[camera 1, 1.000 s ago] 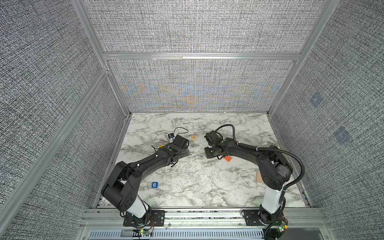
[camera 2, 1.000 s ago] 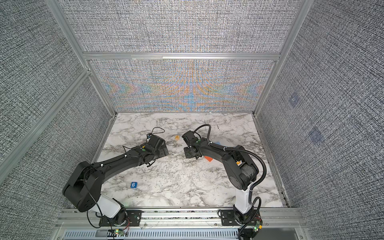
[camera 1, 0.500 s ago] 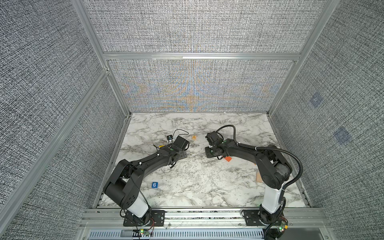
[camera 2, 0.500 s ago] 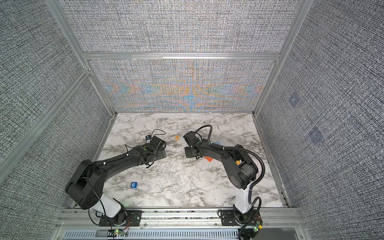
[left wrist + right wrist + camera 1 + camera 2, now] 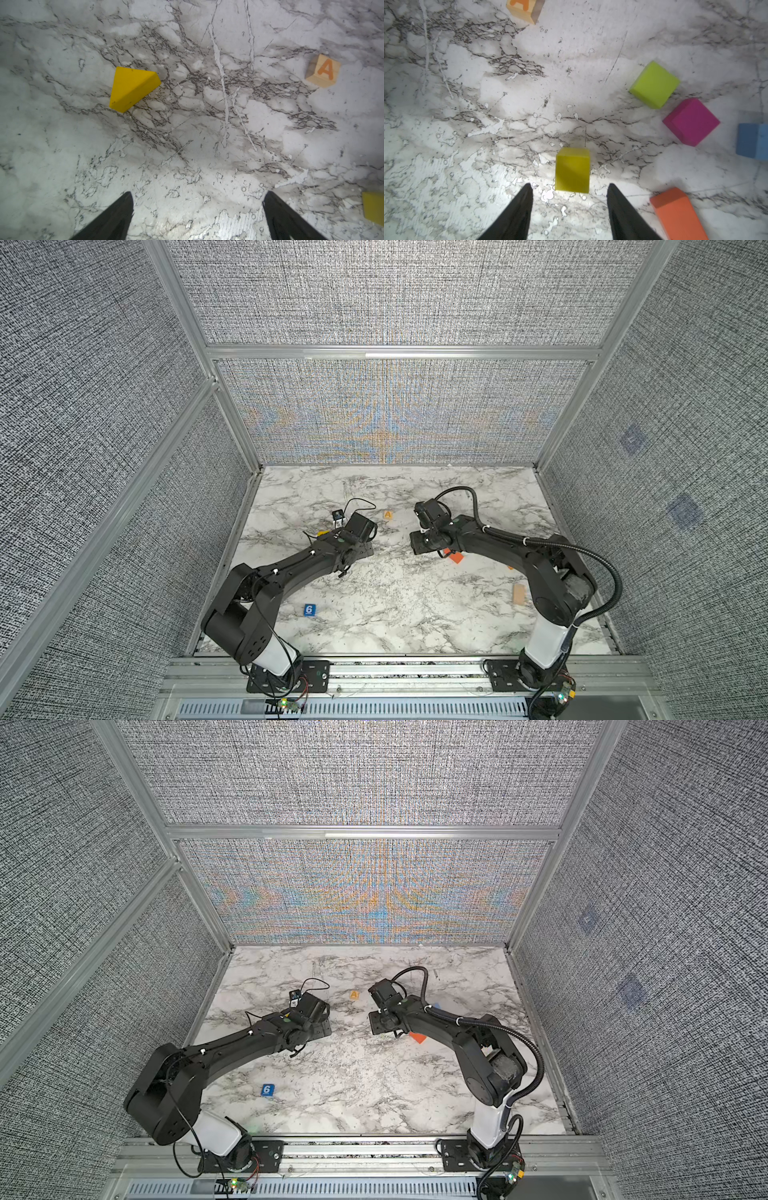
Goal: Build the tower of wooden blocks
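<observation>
Right gripper (image 5: 570,186) parted, yellow cube (image 5: 572,168) free at tips; left gripper (image 5: 197,195) spread, empty. Best lift straight; A cube (image 5: 387,514) at 11 o'clock.

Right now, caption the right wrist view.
Open right gripper facing a yellow cube; lime cube, magenta cube, blue block, orange slab nearby.

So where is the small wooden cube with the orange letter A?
In both top views the wooden A cube sits on the marble table towards the back, in the gap between the left arm and the right arm.
</observation>
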`<act>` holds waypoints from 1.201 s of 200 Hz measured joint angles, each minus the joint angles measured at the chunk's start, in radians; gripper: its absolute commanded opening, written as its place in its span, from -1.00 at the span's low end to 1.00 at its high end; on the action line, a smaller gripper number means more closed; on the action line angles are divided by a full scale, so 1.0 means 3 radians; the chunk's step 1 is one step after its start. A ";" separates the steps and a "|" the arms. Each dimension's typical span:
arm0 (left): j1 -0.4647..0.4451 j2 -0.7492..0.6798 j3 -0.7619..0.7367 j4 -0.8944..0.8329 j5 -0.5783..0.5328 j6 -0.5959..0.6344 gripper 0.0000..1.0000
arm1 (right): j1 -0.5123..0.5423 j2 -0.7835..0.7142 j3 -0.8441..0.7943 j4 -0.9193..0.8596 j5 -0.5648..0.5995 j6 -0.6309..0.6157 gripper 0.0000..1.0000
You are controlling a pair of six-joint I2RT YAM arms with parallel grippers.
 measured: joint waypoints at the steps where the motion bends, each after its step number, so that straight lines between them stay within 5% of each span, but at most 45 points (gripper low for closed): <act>1: 0.0000 0.0000 0.0003 0.0000 0.0000 0.0000 0.97 | -0.0001 -0.0008 0.0005 -0.0005 0.0000 -0.0004 0.21; 134: 0.0001 0.0657 0.1141 -0.0079 -0.0014 0.0387 0.98 | -0.0538 0.0019 0.0473 -0.0464 -0.0415 -0.0838 0.17; 240: 0.0148 0.1021 0.1205 0.0086 0.0174 0.0599 0.98 | -0.0755 0.0919 0.1185 -0.0654 -0.0401 -0.0538 0.18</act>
